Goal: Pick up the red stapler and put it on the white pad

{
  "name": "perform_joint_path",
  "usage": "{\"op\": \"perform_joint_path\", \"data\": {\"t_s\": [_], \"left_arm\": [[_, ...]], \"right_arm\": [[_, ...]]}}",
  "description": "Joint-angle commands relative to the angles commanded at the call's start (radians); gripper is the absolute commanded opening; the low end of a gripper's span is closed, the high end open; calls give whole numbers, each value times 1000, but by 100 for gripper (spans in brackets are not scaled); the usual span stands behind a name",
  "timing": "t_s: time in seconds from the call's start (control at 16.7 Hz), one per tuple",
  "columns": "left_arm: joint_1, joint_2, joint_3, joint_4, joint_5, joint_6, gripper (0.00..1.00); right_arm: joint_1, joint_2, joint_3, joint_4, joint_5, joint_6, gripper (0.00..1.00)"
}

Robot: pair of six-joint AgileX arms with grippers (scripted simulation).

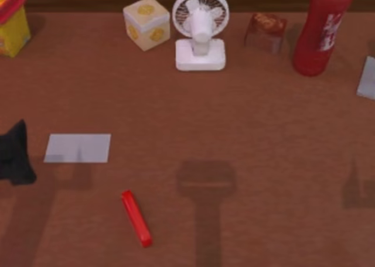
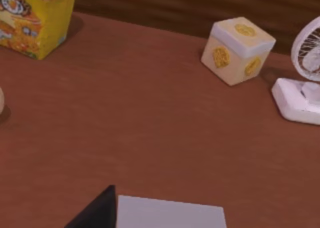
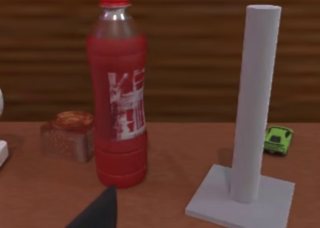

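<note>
The left gripper (image 1: 17, 156) is showing as a dark shape at the counter's left edge, about midway between the far and near edges, just beside the white pad's left end. Whether its fingers are spread or pressed together cannot be told; in the left wrist view only one dark tip (image 2: 97, 213) is poking in, right beside the pad's edge. The left arm itself is lying outside the top view, so its pose is hidden. The right gripper is not appearing in the top view; the right wrist view is catching only a dark tip (image 3: 97, 210), and the state of those fingers cannot be told either.

The white pad (image 1: 78, 148) is lying flat toward the counter's left edge, empty. The red stapler (image 1: 136, 218) is lying near the counter's near edge, left of centre, slanted, apart from the pad and nearer the front than it.

Along the far edge, a yellow tub with a red lid (image 1: 12, 22) is sitting in the far left corner, then a cream cube with yellow spots (image 1: 147, 23), a white desk fan (image 1: 200, 31), a brown loaf (image 1: 265, 31) and a tall red bottle (image 1: 322, 30). A grey-white stand (image 1: 367, 78) is sitting at the right edge; the right wrist view is showing its upright post and a small green toy car (image 3: 278, 139) behind it.
</note>
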Motion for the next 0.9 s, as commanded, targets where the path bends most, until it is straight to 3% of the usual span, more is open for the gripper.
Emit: {"op": "perform_joint_path", "data": {"t_s": [0.54,0.9], "left_arm": [[-267,941,596,-547,-4,-475,100],[-395,1316,899,-783,1,-702,100]], "right_arm": [[0,0,0,0,0,0,100],[0,0,0,0,0,0,100]]}}
